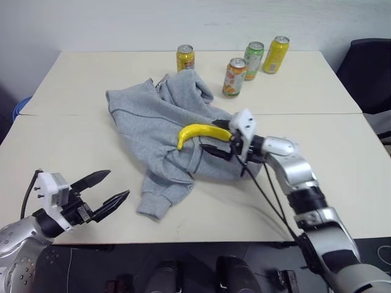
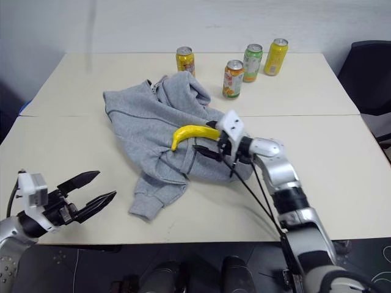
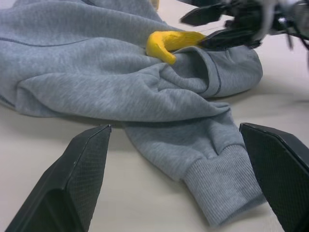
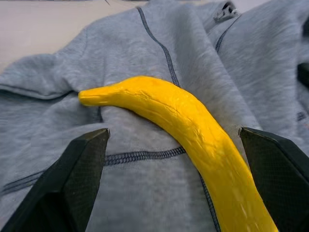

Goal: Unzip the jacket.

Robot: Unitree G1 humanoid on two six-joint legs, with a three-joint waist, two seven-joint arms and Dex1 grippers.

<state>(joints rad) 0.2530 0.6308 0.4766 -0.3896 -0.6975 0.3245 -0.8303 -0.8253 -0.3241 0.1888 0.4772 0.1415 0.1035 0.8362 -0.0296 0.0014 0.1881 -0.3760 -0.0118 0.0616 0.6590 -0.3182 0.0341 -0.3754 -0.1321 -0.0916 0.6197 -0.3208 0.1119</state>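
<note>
The right gripper (image 1: 215, 139) reaches over the crumpled jacket (image 1: 160, 119) with its two black fingers spread apart, a yellow banana (image 4: 178, 113) lying on the cloth between them and not yet clamped. The left gripper (image 1: 104, 188) hangs wide open and empty over the table (image 1: 61, 146), near the jacket's ribbed cuff (image 3: 219, 183) but clear of it. The light-grey fleece jacket sits bunched in the middle of the table, in front of four drink cans (image 1: 235, 77), one sleeve trailing toward the robot. By my reading the step in hand is clearing the banana off so the zip can be found. To do it well, the right fingers should close on the fruit alone, around its thick middle, without pinching the fleece beneath, then lift it straight off and set it aside on bare tabletop. A small dark tab near the collar in the right wrist view may be the zip pull (image 4: 226, 10), though it is too small to be sure.
</note>
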